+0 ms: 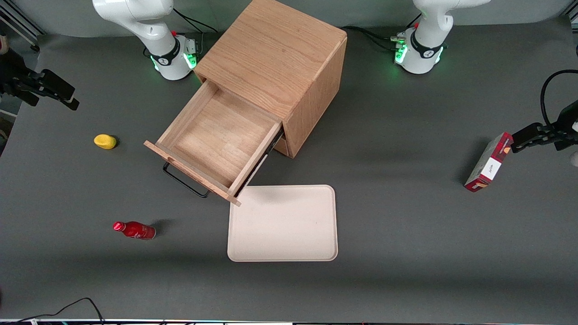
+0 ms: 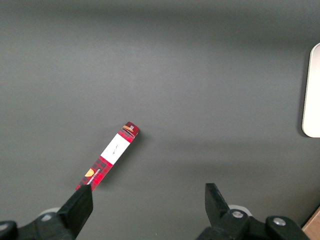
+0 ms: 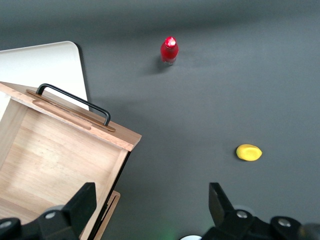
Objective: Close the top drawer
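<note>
A: Front view first. The top drawer is pulled well out of the cabinet, bare wood inside, its black handle facing the camera at a slant. One corner of the drawer front hangs just above the edge of the cream tray. The end effector is at the working arm's end of the bench, well apart from the drawer and raised off the surface.

B: So nothing has started?

A: I'd say this is the approach step: no contact with the drawer yet. A yellow lump and a red bottle lie between that end and the drawer.

B: And the left wrist view?

A: A red box and part of the cream tray on the bench, nothing for this job.

B: Right wrist view?

A: The fingers are spread wide, holding nothing. Below them lies the drawer's open corner, with the handle past it, and the bottle and yellow lump farther out.

B: Next move?

A: Probably bring the end effector round in front of the drawer front, then push straight along the slides, since the cabinet sits skewed.
</note>
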`<action>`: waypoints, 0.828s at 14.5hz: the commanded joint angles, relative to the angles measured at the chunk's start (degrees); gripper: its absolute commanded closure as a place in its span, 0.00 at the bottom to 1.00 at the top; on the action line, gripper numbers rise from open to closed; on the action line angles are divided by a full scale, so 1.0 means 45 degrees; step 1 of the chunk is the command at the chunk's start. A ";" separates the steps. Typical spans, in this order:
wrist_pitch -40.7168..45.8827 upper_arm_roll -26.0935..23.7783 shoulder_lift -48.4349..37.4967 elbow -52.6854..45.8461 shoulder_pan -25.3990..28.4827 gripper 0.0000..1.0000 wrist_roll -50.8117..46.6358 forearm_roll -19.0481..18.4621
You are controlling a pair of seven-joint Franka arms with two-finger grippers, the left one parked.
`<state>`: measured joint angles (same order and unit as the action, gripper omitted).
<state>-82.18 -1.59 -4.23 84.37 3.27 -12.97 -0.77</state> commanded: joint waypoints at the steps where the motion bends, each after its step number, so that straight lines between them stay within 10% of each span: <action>1: 0.0526 -0.0096 0.1463 -0.2025 0.0578 0.00 -0.0164 -0.0024; 12: 0.0937 -0.0037 0.5375 -0.7149 0.2301 0.00 -0.0501 0.0112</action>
<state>-80.23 -2.10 19.14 55.61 13.74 -16.51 -0.64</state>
